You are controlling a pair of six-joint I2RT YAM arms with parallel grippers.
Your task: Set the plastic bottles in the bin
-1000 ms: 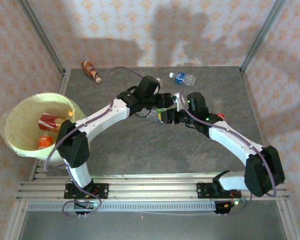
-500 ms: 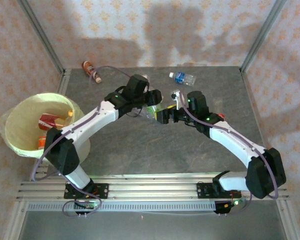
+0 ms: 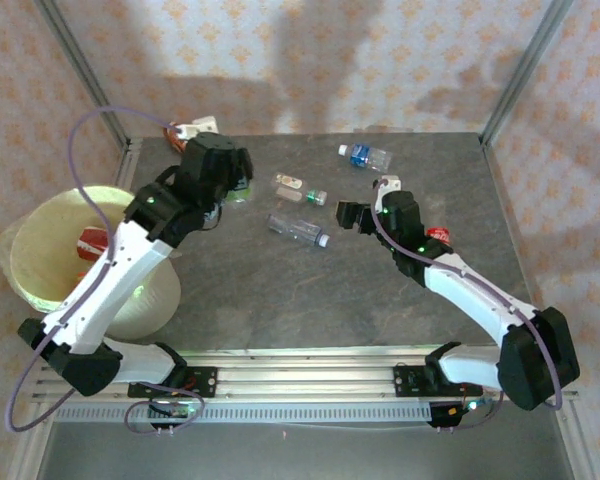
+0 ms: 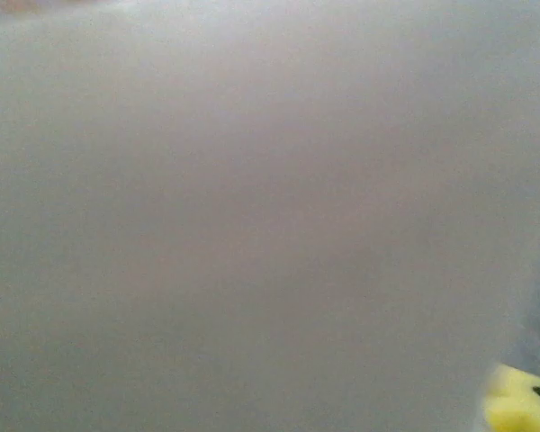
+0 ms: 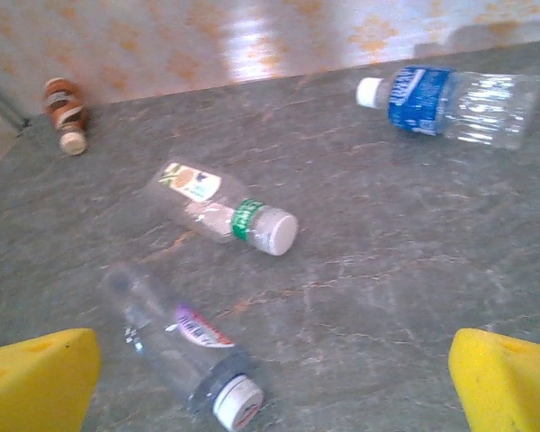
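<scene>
Compared with a second ago, when both claws were met over one bottle at mid-table, the pair is now parted. The right gripper (image 3: 348, 215) is thrown wide. Its yellow pads (image 5: 36, 378) are seen far apart at the lower corners of its wrist view, with nothing between them.

The left gripper (image 3: 235, 187) is swung off towards the bin (image 3: 30, 270), which lies near it on its outer side but not yet beneath it. Its jaws are part-open, most likely clamped on something, though its wrist view is a grey blur with one yellow pad (image 4: 517, 405) at the corner, and from above only a greenish patch is made out at its tip. A handover is judged to be done, with the carry to the bin under way if a bottle is indeed held.

Four plastic bottles are counted loose on the table:
- One purple-labelled bottle (image 5: 184, 346) lies just ahead of the right gripper.
- One green-banded bottle (image 5: 220, 211) lies beyond it.
- One blue-labelled bottle (image 5: 450, 97) lies farther off to that gripper's right.
- One brown bottle (image 5: 65, 112) lies far off at the wall.

One red-labelled bottle (image 3: 92, 243) is seen inside the single bin.
</scene>
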